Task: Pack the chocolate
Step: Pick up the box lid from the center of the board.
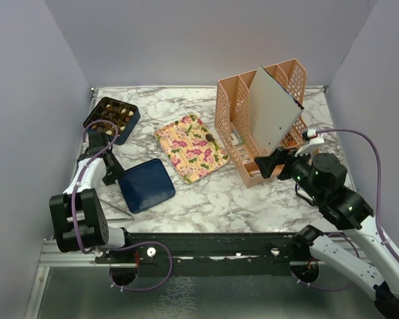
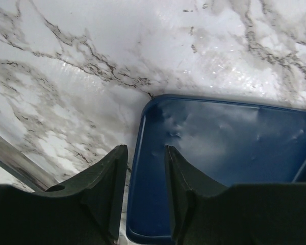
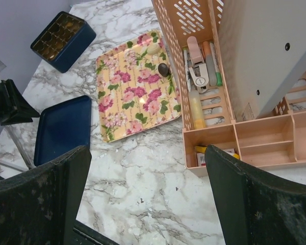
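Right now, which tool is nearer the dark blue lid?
Left. The left tool straddles an edge of the dark blue lid; the right tool hangs well across the table, beside the peach desk organizer.

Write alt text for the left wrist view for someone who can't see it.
The left gripper straddles one rim of a dark blue lid lying on the white marble table, its two black fingers either side of that edge, jaws apart. The lid's glossy surface looks bare.

Top: high, looking down. Left wrist: close above blue lid (image 2: pixel 224 153). Right wrist: farther, same lid (image 3: pixel 61 127).
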